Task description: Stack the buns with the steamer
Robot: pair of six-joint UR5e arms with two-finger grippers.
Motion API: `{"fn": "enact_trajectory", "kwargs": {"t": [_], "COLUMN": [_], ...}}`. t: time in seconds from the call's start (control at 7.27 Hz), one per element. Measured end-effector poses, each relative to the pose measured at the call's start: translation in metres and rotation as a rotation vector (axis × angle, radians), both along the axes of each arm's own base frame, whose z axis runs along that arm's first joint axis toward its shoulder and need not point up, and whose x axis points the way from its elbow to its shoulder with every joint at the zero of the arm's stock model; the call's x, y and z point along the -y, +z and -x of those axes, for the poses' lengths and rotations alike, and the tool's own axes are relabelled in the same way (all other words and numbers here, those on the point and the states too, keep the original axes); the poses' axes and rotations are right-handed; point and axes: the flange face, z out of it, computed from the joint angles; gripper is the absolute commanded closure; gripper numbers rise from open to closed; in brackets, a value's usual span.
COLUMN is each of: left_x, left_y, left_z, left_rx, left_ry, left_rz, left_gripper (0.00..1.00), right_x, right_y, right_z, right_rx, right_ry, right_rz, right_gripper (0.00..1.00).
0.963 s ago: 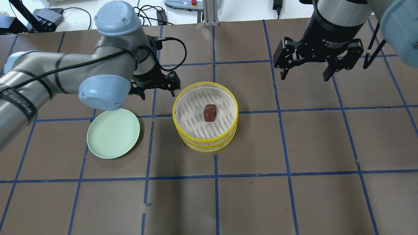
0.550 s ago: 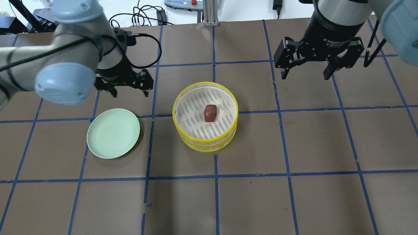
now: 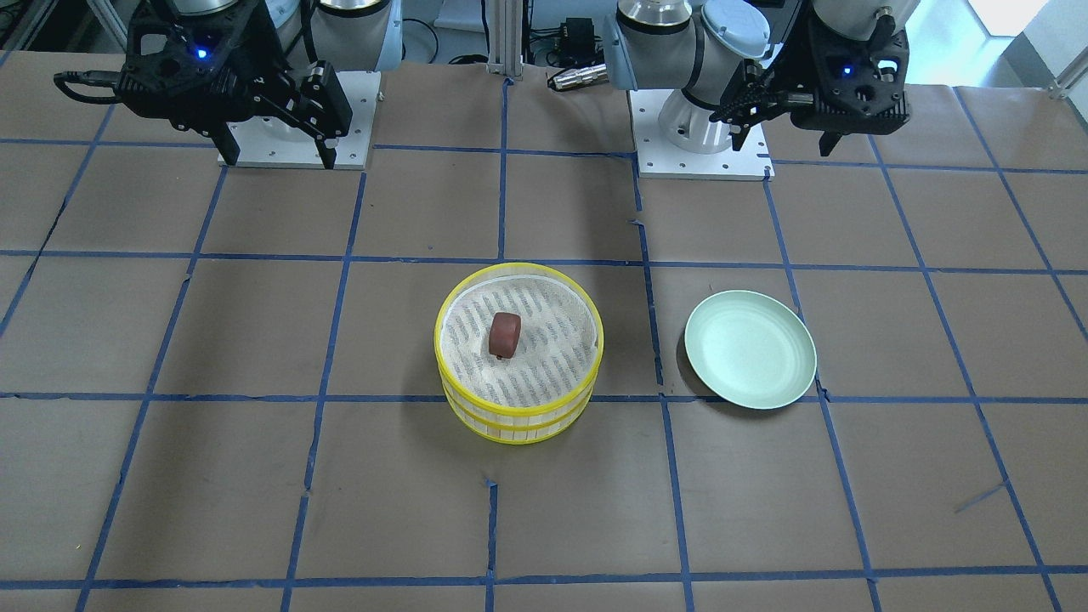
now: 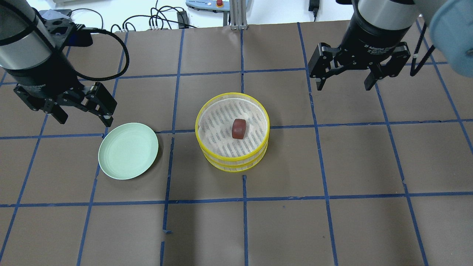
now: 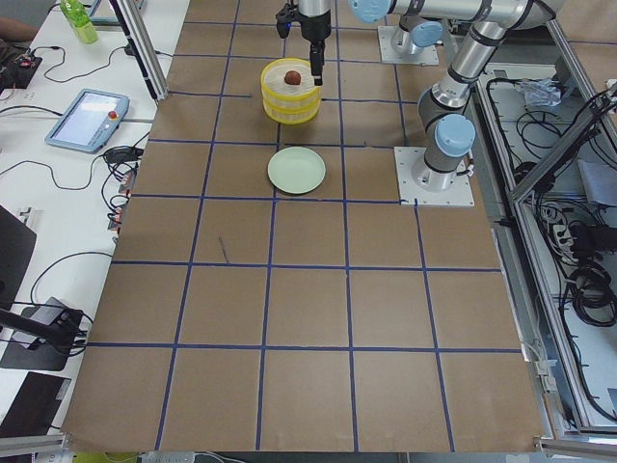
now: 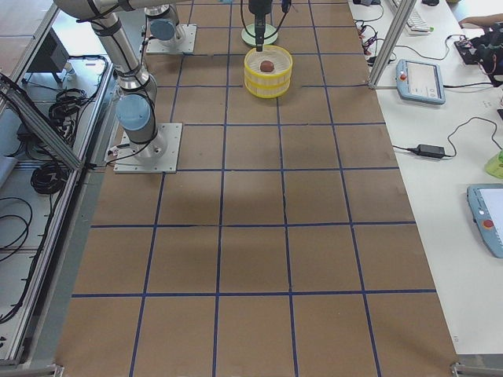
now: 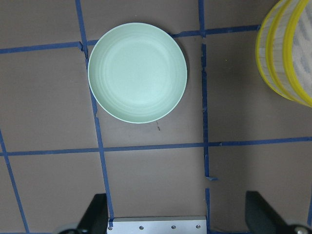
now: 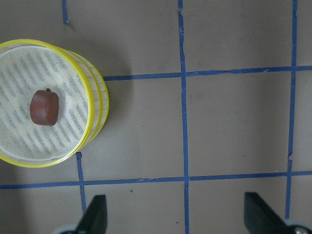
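A yellow two-tier steamer [image 4: 232, 165] stands at mid-table, also in the front view [image 3: 516, 425]. The reddish-brown bun [image 4: 239, 128] lies on the top tier's white liner, and it shows in the right wrist view [image 8: 45, 107]. The white bun shows in no view. The pale green plate [image 4: 128, 150] is empty, left of the steamer. My left gripper [image 4: 83, 115] is open and empty, hanging beyond the plate's near rim. My right gripper [image 4: 344, 84] is open and empty, high over the table far right of the steamer.
Brown paper with a blue tape grid covers the table. Cables and a control box [image 4: 207, 3] lie past the far edge. The arm base plates [image 3: 293, 119] [image 3: 701, 140] sit at the robot's side. A teach pendant [image 5: 85, 111] lies on a side bench.
My left arm has swung left and away from the steamer, ending by the plate's near side, gripper still open. The right arm has barely moved. The bun and steamer stayed still.
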Motion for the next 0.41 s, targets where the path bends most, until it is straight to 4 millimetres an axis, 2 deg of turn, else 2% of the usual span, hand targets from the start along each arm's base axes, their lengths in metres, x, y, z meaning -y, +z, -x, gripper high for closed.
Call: {"fn": "enact_trajectory", "kwargs": {"t": [0.41], "left_x": [-0.0016], "left_y": [-0.0003], "left_z": [-0.0003], "left_rx": [-0.027], "left_ry": [-0.025], "left_rz": [0.001], "left_gripper": [0.0], "right_x": [-0.0002], "right_y": [-0.0006], "right_z": [-0.0002], "right_rx": [0.0], "right_ry": [0.001], "right_rz": [-0.001], "right_gripper": [0.0]}}
